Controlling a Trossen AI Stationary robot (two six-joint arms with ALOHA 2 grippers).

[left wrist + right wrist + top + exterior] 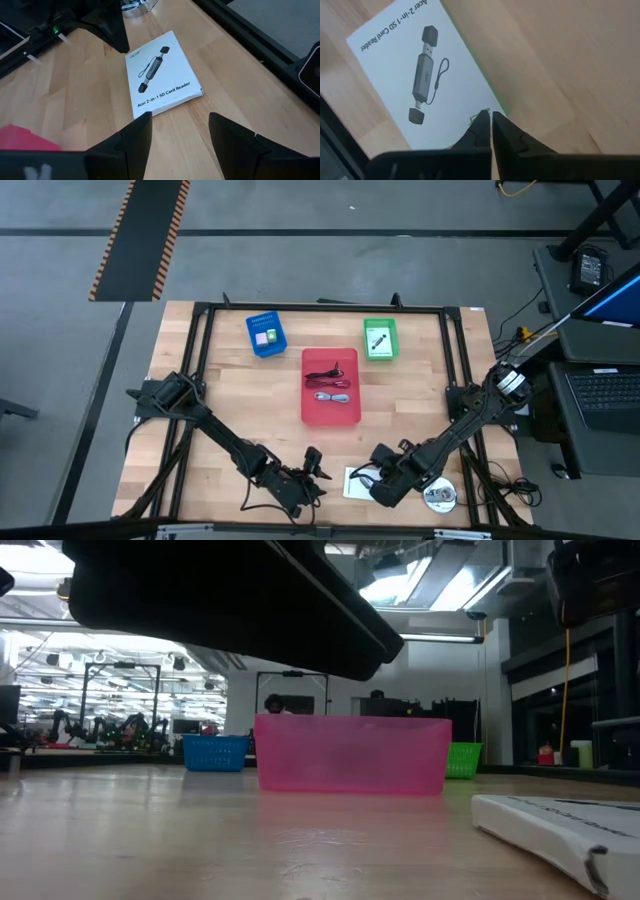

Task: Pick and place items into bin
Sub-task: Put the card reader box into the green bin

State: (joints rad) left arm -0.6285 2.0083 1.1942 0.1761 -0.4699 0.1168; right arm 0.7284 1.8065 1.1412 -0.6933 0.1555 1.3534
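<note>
Wooden bench (230, 395) seen from above, bearing a red tray (331, 386) at centre with coiled cables (331, 383) inside, a blue tray (266, 335) behind it to the left and a green tray (380, 339) behind it to the right. Both arms reach to the near edge. The left gripper (317, 470) hovers with its jaws part open, just left of the white card (162, 72), a flat card-reader packet lying face up on the bench near the front edge. The right gripper (487, 127) has its jaws shut, tips hovering above the card's edge, holding nothing. A silver disc (440, 498) lies just right of the card, beside the right arm.

Risk, as a judgement: the card lies flat against the wood, so jaws closing from above may skid over it or push it along instead of lifting it. The two grippers work close together over one small item; a careless approach by either could bring them into collision or knock the card toward the bench edge.
</note>
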